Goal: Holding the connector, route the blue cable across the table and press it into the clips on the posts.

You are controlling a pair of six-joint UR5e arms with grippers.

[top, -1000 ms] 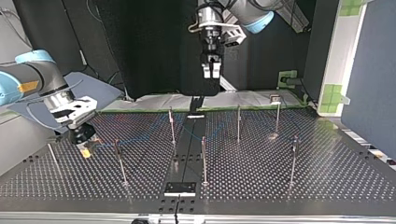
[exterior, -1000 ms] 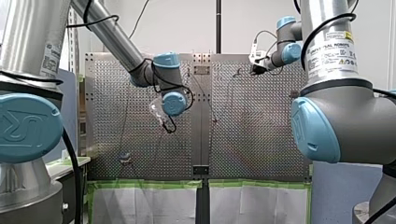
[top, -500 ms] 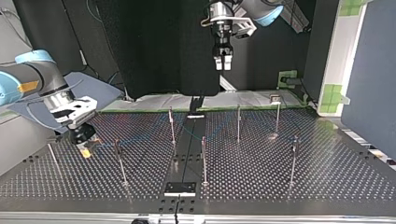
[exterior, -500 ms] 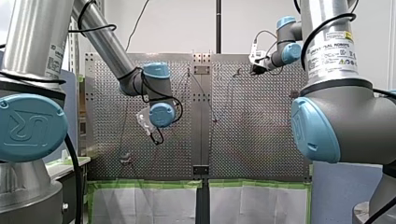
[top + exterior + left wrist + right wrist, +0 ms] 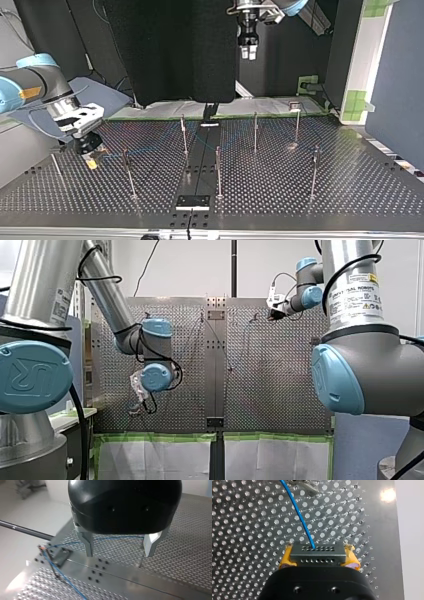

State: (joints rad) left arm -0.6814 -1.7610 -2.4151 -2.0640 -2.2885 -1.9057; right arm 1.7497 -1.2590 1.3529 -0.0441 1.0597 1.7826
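Gripping connector (image 5: 317,553) with right jaws, clenched, low over desk (image 5: 350,190) at top view's 9 o'clock, to anchor blue cable (image 5: 298,512) running ahead toward posts (image 5: 218,170). Parking left jaws released, empty, high at 12 o'clock, likely to clear cable path.
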